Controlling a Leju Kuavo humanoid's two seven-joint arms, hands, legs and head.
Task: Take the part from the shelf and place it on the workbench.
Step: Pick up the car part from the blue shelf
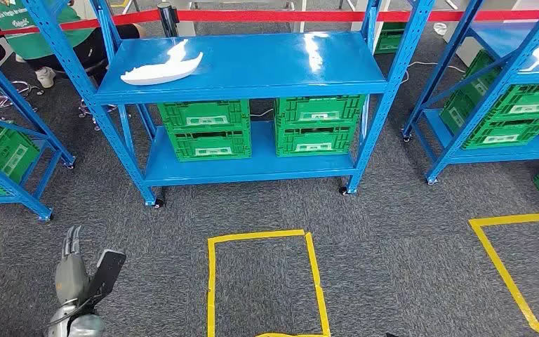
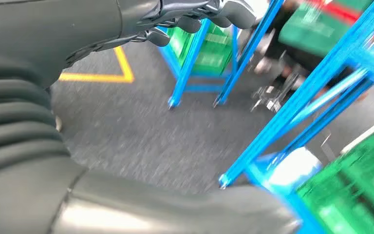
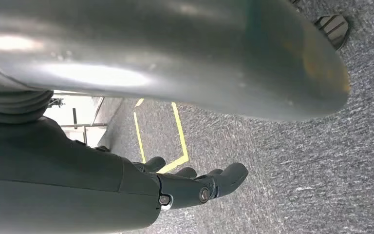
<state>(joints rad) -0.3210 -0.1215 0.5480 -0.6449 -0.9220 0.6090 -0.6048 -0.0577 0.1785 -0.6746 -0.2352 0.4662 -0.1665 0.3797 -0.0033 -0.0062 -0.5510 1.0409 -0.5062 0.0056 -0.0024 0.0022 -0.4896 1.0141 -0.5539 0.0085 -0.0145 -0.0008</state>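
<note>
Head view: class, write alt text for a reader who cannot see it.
A white part lies on the top shelf of a blue rack, with green crates stacked below. The left robot hand hangs empty low over grey carpet marked with yellow tape.

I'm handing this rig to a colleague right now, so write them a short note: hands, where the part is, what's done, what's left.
Left hand: low at the robot's side above the carpet, fingers apart, holding nothing.
Right hand: hanging over the carpet, fingers loosely bent, holding nothing.
Part: white, lying on the left end of the top board of the blue shelf straight ahead, untouched.
Done: robot faces the shelf.
Left: reach the part, grip it, carry it to the workbench and set it down.
</note>
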